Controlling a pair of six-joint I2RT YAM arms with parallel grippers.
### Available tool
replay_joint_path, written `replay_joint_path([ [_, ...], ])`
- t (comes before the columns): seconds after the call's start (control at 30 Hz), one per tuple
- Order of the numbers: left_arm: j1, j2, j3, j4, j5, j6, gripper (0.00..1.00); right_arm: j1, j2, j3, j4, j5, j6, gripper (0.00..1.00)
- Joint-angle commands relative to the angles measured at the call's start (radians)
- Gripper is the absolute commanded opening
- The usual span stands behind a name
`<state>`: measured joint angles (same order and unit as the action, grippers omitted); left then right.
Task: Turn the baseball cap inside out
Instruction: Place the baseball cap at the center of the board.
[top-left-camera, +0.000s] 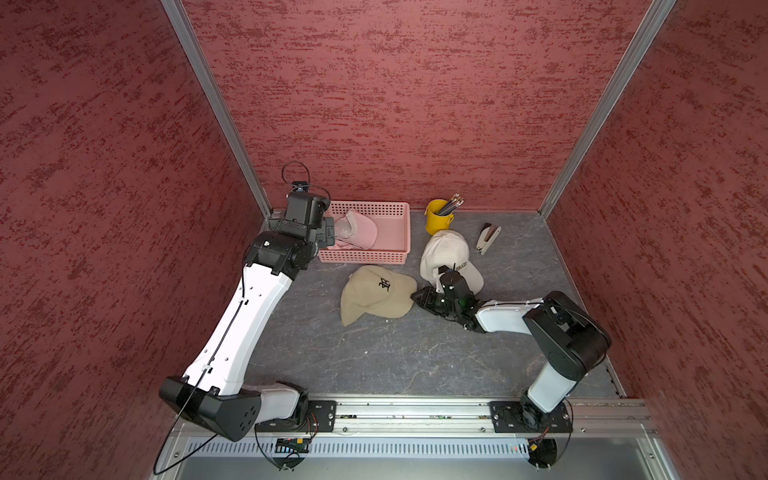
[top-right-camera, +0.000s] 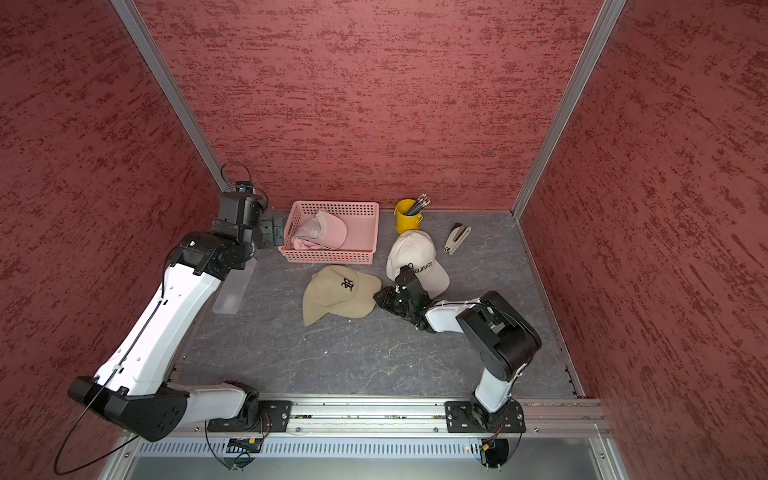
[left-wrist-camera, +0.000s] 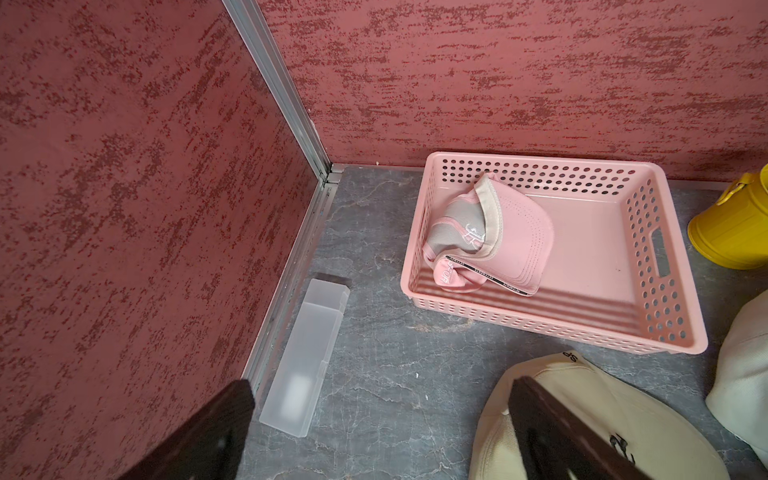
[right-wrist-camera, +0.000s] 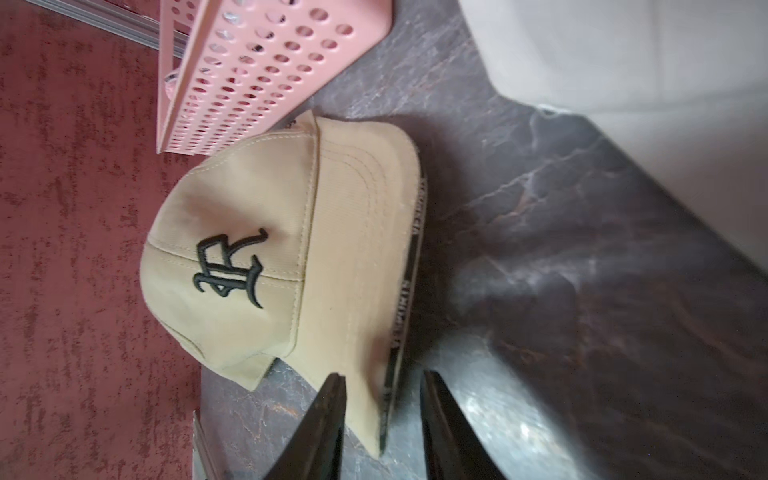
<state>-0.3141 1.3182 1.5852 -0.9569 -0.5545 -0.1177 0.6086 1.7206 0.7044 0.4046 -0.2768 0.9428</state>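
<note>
**Caps: three.**
- Tan cap (top-left-camera: 376, 295): one, the task's thing by my reading. It lies crown-up on the table (top-left-camera: 374, 361), just in front of the basket (top-left-camera: 370, 204), right side out with its black emblem showing. The brim points toward the right arm, which suits a grip there.
- White cap (top-left-camera: 446, 257): one. It sits crown-up beside the tan cap, nearer the back wall, and nothing touches it. It probably waits its turn.
- Pink cap (left-wrist-camera: 498, 237): one, in the basket with its grey lining and sweatband outward. It looks finished and put away.

**Grippers: two.**
- Right gripper (right-wrist-camera: 382, 376): low at the table, with its jaws apart and astride the tan cap's brim edge. A gap shows on one side, so the brim is not clamped. The placement suggests a pinch that pins the brim so the crown can be pushed through.
- Left gripper (left-wrist-camera: 380, 384): jaws wide apart and holding nothing. It hovers by the basket's end, clear of the tan cap.

**Other items.**
- Basket: one, pink and perforated, against the back wall.
- Cup (top-left-camera: 436, 222): one, yellow, upright beside the basket.
- Pencils (top-left-camera: 451, 204): several standing in the cup, perhaps five, too small to count surely.
- Stapler (top-left-camera: 488, 239): one, lying near the white cap.
- Case (top-right-camera: 232, 291): one, clear plastic, lying along the left wall out of the working area.
</note>
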Motion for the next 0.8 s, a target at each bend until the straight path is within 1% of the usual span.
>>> replay_joint_path([
  [0.0, 0.004, -0.008, -0.012, 0.024, 0.009, 0.0, 1.0, -0.004, 0.011, 0.033, 0.07, -0.027, 0.011, 0.35],
  [0.07, 0.004, -0.008, -0.011, 0.026, 0.01, -0.002, 1.0, -0.007, 0.026, 0.045, 0.072, -0.036, 0.013, 0.33],
  [0.17, 0.004, -0.005, -0.008, 0.025, 0.014, -0.002, 1.0, -0.015, 0.071, 0.05, 0.109, -0.058, 0.043, 0.26],
  [0.23, 0.003, -0.005, -0.003, 0.023, 0.013, 0.001, 1.0, -0.018, 0.095, 0.046, 0.158, -0.073, 0.064, 0.19],
  [0.3, 0.004, -0.007, -0.002, 0.023, 0.007, 0.005, 1.0, -0.018, 0.109, 0.045, 0.204, -0.089, 0.074, 0.1],
  [0.4, 0.006, -0.01, -0.008, 0.023, 0.001, 0.009, 1.0, -0.018, 0.106, 0.033, 0.285, -0.121, 0.103, 0.0],
  [0.53, 0.01, -0.011, -0.015, 0.026, 0.006, 0.004, 1.0, -0.018, 0.088, 0.025, 0.407, -0.182, 0.178, 0.0],
  [0.67, 0.011, -0.014, -0.022, 0.032, 0.011, 0.0, 1.0, -0.018, 0.108, 0.027, 0.638, -0.264, 0.35, 0.0],
  [0.77, 0.012, -0.019, -0.025, 0.036, 0.014, -0.005, 1.0, -0.019, 0.109, 0.039, 0.735, -0.295, 0.425, 0.0],
])
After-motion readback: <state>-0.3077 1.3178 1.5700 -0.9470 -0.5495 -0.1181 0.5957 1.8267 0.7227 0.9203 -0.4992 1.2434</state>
